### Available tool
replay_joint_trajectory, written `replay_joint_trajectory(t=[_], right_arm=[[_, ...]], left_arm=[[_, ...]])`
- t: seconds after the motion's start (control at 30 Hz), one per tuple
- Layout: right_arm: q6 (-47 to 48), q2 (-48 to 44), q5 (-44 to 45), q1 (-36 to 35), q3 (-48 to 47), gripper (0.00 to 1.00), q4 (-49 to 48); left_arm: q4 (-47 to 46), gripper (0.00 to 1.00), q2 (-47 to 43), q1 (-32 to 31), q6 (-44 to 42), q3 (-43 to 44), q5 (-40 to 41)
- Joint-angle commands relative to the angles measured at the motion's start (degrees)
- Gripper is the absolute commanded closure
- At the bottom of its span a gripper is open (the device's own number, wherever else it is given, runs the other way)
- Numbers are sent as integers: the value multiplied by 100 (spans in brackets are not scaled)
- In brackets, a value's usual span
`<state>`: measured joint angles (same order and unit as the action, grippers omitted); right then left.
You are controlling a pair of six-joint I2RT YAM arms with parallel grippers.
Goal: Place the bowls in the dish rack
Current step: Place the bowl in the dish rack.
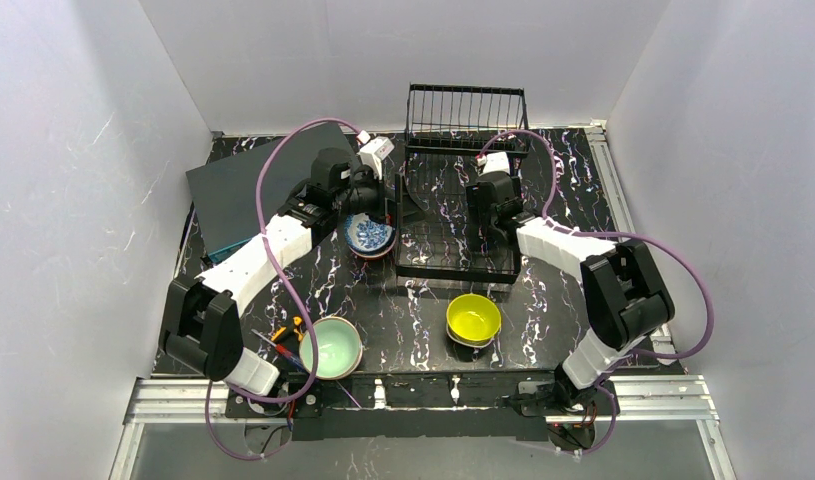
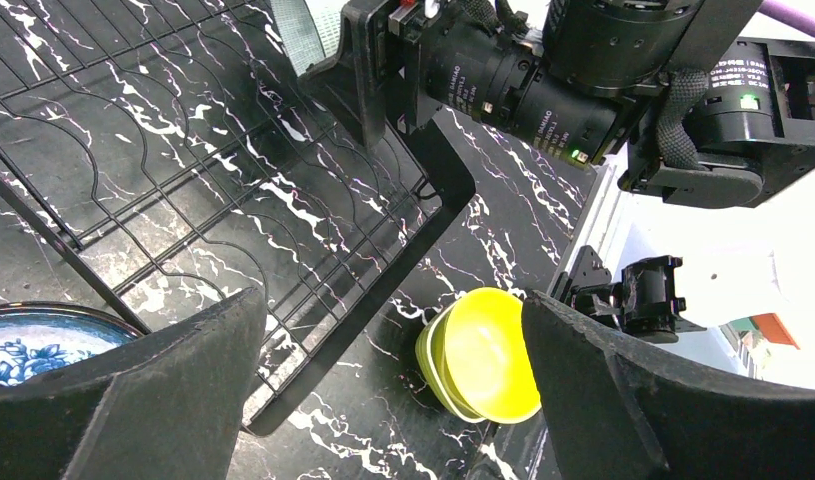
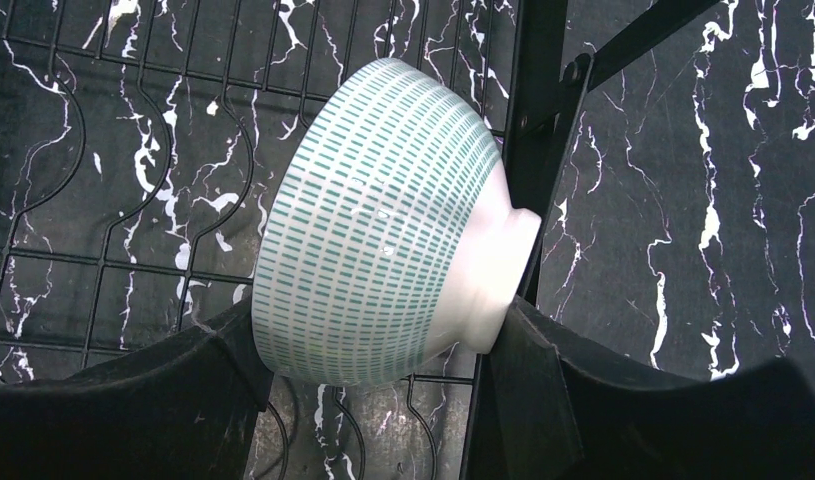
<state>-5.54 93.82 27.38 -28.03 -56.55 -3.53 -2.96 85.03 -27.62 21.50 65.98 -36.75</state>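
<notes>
Left arm [image 1: 263, 255] extended forward and inward; left gripper [image 2: 391, 310] spread wide, gripping nothing. Right arm [image 1: 583, 255] folded at the elbow, reaching inward; right gripper [image 3: 378, 330] clamped across a green-dashed white bowl [image 3: 383, 220] turned on its side.

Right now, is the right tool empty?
No, the right tool clamps a white bowl with green dashes, tipped on its side, dish rack behind it.

dark flat box [image 1: 251, 188], black marbled table [image 1: 403, 335]

Dish rack [image 1: 453, 215]: black coated metal wire, matt. White dashed bowl [image 3: 383, 220]: glazed ceramic, glossy (small highlights visible). Yellow bowl [image 2: 488, 355]: smooth, satin sheen. Table top [image 1: 403, 320]: smooth, marble-patterned. Right finger pads [image 3: 113, 410]: matt black plastic, finely grained.
</notes>
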Motion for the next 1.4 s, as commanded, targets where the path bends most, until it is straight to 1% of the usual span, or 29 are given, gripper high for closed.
replay_joint_trajectory(t=[0.0, 0.17, 0.2, 0.37, 0.43, 0.53, 0.63, 0.67, 0.73, 0.8, 0.93, 1.0, 1.1, 1.17, 1.23, 1.37], right_arm=[[99, 215, 214, -38, -369, 99, 182], [-96, 203, 27, -32, -248, 99, 24], [-123, 185, -8, -31, -216, 96, -25], [-329, 73, -153, 49, -102, 79, -144], [-446, 39, -306, 127, -101, 68, -100], [-619, -69, -567, 268, -73, 56, -41], [-745, -163, -694, 359, -10, 48, -34], [-793, -182, -707, 385, 1, 43, -23], [-826, -214, -798, 434, 34, 39, -25], [-801, -219, -899, 472, 39, 32, -34], [-755, -207, -1013, 509, 16, 22, -19], [-735, -199, -1040, 534, 5, 18, -13], [-679, -176, -1039, 544, -19, 16, 37], [-635, -154, -1010, 555, -65, 13, 117], [-618, -145, -971, 570, -115, 12, 195], [-584, -199, -922, 579, -168, 7, 273]], left_arm=[[-34, 4, -81, -33, -19, 192, -116], [-25, 4, -113, -33, -35, 168, -91], [-16, 4, -105, -34, -38, 175, -87], [-11, 4, -109, -36, -38, 166, -89], [-14, 4, -121, -34, -38, 169, -87], [-26, 4, -113, -33, -30, 178, -108], [-33, 4, -101, -34, -11, 185, -138], [-30, 4, -105, -33, -12, 187, -139], [-30, 4, -125, -33, -15, 177, -124], [-23, 4, -151, -35, -34, 172, -98], [-14, 4, -164, -33, -48, 164, -78], [-12, 4, -154, -33, -47, 155, -85], [-13, 4, -143, -35, -48, 168, -90], [-11, 4, -154, -33, -46, 169, -94], [-14, 4, -154, -33, -47, 170, -100], [-23, 4, -128, -33, -16, 179, -130]])
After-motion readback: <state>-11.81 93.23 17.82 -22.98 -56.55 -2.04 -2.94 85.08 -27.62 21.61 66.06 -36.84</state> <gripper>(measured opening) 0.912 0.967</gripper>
